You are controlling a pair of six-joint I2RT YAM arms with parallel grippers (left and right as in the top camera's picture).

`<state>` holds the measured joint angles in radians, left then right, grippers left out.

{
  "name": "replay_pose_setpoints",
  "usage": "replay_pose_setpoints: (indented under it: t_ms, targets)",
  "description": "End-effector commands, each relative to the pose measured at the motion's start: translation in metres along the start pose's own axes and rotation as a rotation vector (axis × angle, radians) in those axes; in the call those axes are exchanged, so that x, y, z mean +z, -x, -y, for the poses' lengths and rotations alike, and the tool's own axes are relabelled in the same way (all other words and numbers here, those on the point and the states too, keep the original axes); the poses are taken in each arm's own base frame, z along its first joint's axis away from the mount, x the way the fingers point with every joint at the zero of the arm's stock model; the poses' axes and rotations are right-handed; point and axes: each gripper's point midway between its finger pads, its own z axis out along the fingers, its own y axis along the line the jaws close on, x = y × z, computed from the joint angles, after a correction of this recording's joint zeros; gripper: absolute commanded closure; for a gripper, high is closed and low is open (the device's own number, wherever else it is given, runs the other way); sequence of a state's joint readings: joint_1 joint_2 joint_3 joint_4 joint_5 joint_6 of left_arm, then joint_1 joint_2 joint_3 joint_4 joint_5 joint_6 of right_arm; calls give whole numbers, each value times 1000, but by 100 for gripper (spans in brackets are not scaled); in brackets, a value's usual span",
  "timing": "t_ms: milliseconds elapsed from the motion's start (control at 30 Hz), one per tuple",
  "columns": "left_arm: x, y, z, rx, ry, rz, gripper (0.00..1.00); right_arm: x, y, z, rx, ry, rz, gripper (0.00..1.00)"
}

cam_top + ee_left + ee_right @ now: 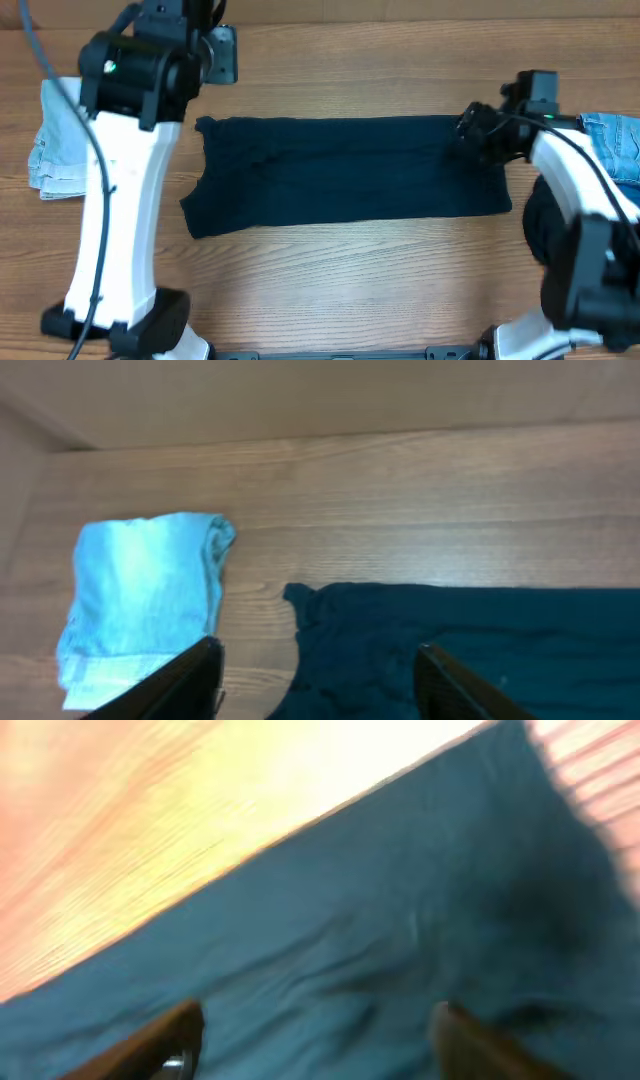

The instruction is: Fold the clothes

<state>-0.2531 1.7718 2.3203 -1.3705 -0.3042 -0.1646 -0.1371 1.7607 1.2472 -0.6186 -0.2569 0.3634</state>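
A long dark navy garment (345,172) lies flat across the middle of the table, folded into a wide strip. My left gripper (318,675) is open above its left end (450,650), touching nothing. My right gripper (315,1035) is open just above its right end (380,920); in the overhead view it sits at the garment's upper right corner (470,130). A folded light-blue denim piece (55,140) lies at the table's left edge and also shows in the left wrist view (140,600). More light-blue denim (615,140) lies at the right edge.
A dark rounded bundle (545,225) sits at the right, partly behind my right arm. The wooden table (340,260) runs bare in front of the navy garment. The left arm's white link (115,230) crosses over the table's left side.
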Motion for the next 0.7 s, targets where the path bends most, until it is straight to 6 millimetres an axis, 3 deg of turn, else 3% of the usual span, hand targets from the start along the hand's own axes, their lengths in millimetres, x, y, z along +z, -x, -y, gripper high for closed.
replay_pose_setpoints:
  t_ms: [0, 67, 200, 267, 333, 400, 600, 667]
  targets:
    - [-73, -1, -42, -146, 66, 117, 26, -69, 24, 1, 30, 21, 110, 16]
    - [-83, -21, -57, -202, 95, 66, 22, -80, 16, 20, 71, -13, 77, 15]
    - [-78, -53, -93, -327, 194, -61, 8, -84, 9, 42, 34, -11, 29, 9]
    - [-73, -62, -106, -384, 207, -107, 0, -86, 11, 50, 23, -34, 38, 8]
    - [-67, -64, -109, -414, 186, -131, 0, -82, 14, 58, -4, -69, 44, 7]
    - [-63, -65, -108, -427, 164, -146, 0, -70, 14, 65, -8, -88, 24, 7]
    - [-60, -65, -107, -425, 162, -156, 0, 1, 4, 96, -30, -99, -101, 7]
    - [-60, -65, -106, -425, 161, -156, 0, 14, 2, 105, -46, -87, -124, 5]
